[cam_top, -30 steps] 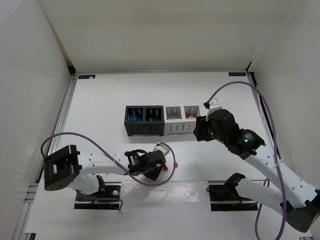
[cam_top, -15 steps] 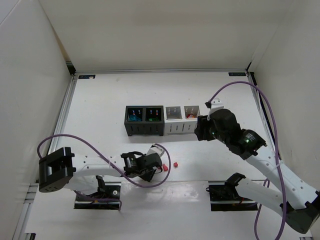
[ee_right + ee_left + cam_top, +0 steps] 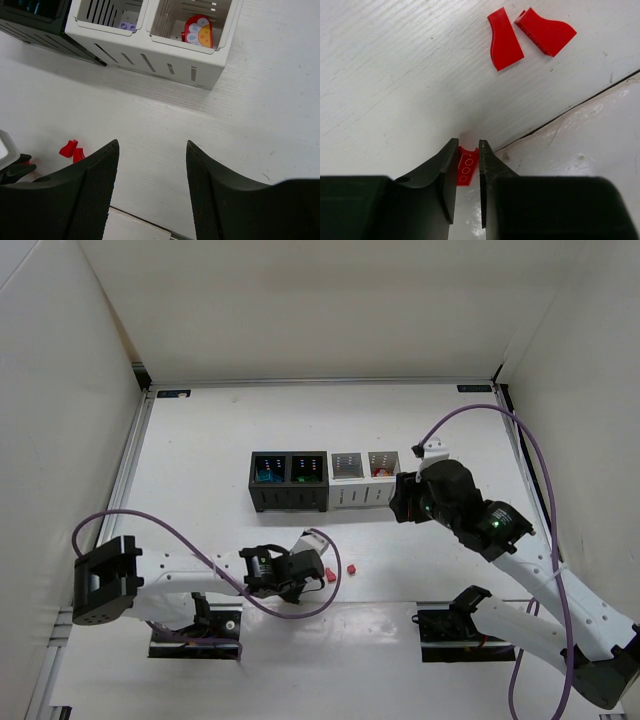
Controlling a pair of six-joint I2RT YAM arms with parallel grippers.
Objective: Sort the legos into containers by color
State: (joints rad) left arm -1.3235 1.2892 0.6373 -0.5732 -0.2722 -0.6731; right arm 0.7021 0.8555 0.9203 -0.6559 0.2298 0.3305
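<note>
- White painted desk (image 3: pixel 200 440), fine wood grain visible up close.
- Plain white walls (image 3: pixel 300 310), closing in the desk at the back and on both sides.
- Dark seam (image 3: pixel 580 107), slanting across the desk surface in the left wrist view.
- Small dark tags (image 3: pixel 172 394) at the two far corners.

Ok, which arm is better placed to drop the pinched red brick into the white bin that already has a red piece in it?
Left. The left gripper is shut on the red brick, so it only needs to lift and carry. The right gripper hangs open and empty near the white bin, far from the brick.
</note>
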